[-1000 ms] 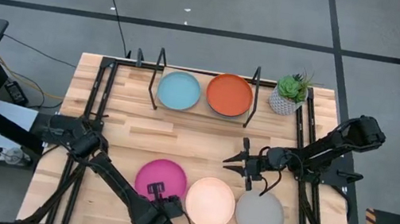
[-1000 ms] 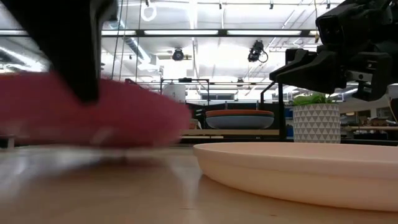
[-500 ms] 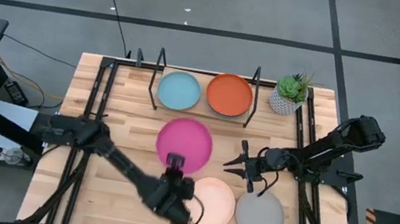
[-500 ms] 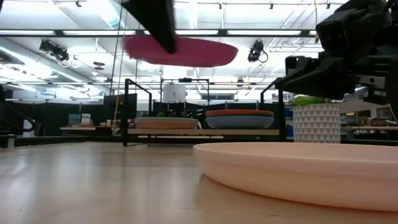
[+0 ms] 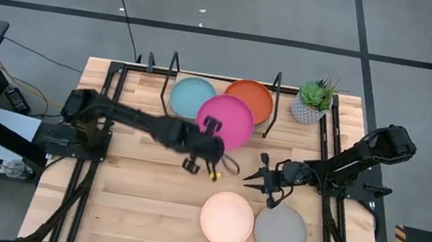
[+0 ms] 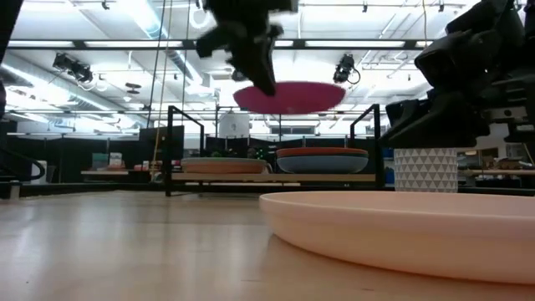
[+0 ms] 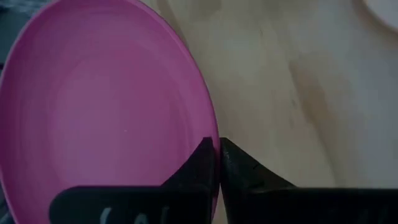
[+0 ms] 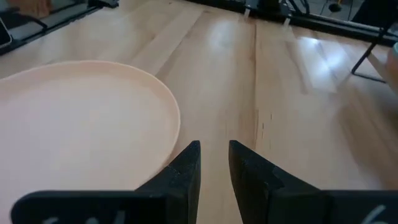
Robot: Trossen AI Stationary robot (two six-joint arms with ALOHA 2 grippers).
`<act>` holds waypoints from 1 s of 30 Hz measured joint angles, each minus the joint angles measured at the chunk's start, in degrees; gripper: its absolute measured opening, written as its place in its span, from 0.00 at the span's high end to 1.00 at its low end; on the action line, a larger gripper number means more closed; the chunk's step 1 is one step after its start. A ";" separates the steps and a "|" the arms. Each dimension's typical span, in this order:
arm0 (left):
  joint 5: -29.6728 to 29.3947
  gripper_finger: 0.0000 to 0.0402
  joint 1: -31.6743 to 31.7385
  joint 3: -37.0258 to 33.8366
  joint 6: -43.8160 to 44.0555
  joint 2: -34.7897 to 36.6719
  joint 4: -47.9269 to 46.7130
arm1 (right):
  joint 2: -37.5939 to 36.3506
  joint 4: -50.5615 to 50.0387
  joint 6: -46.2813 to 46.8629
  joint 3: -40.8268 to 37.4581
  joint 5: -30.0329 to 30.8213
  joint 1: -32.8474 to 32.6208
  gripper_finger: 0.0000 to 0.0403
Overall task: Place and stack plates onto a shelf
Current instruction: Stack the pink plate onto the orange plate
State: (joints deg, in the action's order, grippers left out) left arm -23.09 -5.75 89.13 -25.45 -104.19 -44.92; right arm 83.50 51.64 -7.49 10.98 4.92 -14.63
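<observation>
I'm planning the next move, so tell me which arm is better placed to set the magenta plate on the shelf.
Left. The left gripper is shut on the magenta plate, held in the air over the shelf, overlapping the light blue plate and orange plate. The right gripper holds nothing, near the peach plate.

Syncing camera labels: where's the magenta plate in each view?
High view: magenta plate near the shelf, overlapping the orange plate, held by the left hand.
Low view: upper centre, in the air above the shelf.
Left wrist view: fills the left side, rim pinched between the fingers.
Right wrist view: not in it; only the peach plate shows.
Shared landmark: the peach plate.
</observation>
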 joint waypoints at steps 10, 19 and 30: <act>15.15 0.96 12.85 -4.19 -21.39 0.22 14.26 | 0.00 -0.81 8.96 -0.02 0.12 -0.02 0.78; 28.33 0.96 21.84 -4.20 -33.34 -1.30 18.33 | 0.00 3.82 10.50 -0.02 6.09 -0.02 0.78; 30.88 0.96 28.80 -4.16 -42.82 -6.18 18.46 | 0.00 5.70 11.79 -0.01 8.65 -0.02 0.78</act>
State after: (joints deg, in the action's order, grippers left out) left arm 7.78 23.06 84.97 -68.28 -110.36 -26.46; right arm 83.50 57.34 4.29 10.97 13.58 -14.66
